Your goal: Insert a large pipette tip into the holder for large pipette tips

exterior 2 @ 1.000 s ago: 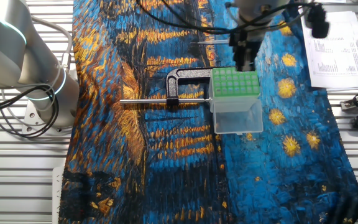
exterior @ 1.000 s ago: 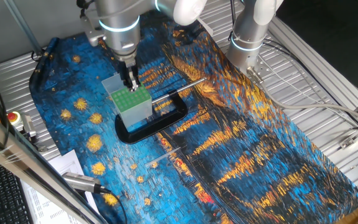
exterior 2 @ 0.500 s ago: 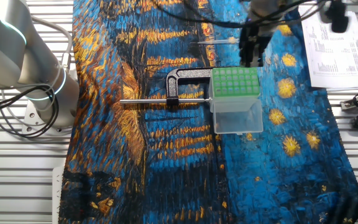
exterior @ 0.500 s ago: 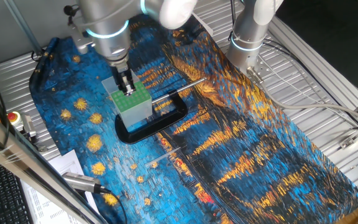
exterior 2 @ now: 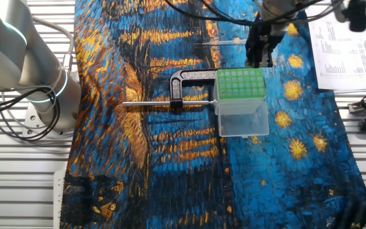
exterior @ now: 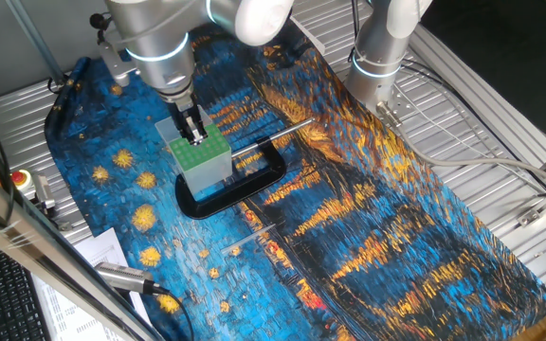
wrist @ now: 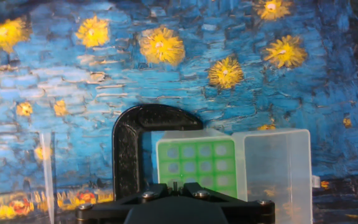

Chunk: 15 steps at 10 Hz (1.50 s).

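The holder for large pipette tips point(exterior: 203, 152) is a clear box with a green holed top plate, also seen in the other fixed view point(exterior 2: 239, 83) and the hand view point(wrist: 197, 163). My gripper point(exterior: 194, 135) hangs just above the plate's edge point(exterior 2: 258, 62). Its fingers are almost together point(wrist: 174, 185), with no pipette tip showing between them. A large pipette tip point(exterior 2: 222, 43) lies loose on the cloth beside the holder, and shows at the left of the hand view point(wrist: 47, 177).
A black loop-shaped clamp frame point(exterior: 240, 192) lies beside the holder, with a long metal rod point(exterior 2: 146, 104) through it. The holder's clear lid point(wrist: 273, 169) lies open beside the plate. A second robot base point(exterior: 379, 57) stands at the back.
My gripper has barely moved, staying just above the green plate's edge. The holder, clamp and loose tip have not moved.
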### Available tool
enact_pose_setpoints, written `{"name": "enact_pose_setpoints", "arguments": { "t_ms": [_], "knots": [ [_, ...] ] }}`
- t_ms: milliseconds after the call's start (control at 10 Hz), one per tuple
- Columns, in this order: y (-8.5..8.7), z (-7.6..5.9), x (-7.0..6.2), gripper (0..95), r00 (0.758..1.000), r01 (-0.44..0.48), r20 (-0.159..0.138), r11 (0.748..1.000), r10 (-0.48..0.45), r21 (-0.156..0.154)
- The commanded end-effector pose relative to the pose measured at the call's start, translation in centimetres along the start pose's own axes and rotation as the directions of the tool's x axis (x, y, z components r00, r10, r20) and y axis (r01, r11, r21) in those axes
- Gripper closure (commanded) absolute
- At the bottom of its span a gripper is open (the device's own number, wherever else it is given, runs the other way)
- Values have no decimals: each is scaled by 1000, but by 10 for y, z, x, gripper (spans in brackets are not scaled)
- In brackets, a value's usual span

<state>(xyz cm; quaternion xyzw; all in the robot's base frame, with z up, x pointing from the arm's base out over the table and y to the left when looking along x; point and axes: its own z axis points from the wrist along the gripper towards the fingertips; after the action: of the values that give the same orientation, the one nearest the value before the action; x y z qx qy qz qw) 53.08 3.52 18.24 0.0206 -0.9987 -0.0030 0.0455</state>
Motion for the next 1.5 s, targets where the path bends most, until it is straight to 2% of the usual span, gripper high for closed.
{"name": "enact_pose_setpoints", "arguments": {
  "t_ms": [100,400,500,600,700,800,900,1100,1200,1500],
  "knots": [
    [0,0,1,950,999,36,6,999,-36,-4],
    [0,0,1,950,1000,26,-8,1000,-26,-1],
    [0,0,1,950,999,43,-3,999,-43,2],
    [0,0,1,950,997,74,13,997,-74,20],
    [0,0,1,950,997,79,15,997,-79,14],
    [0,0,1,950,996,90,-2,996,-89,12],
    [0,0,1,950,995,103,-17,995,-103,-7],
    [0,0,1,950,990,140,-27,990,-140,-12],
    [12,2,-2,950,989,141,-36,990,-141,-10],
    [67,11,-7,950,995,88,-37,996,-88,-8]
  ]
}}
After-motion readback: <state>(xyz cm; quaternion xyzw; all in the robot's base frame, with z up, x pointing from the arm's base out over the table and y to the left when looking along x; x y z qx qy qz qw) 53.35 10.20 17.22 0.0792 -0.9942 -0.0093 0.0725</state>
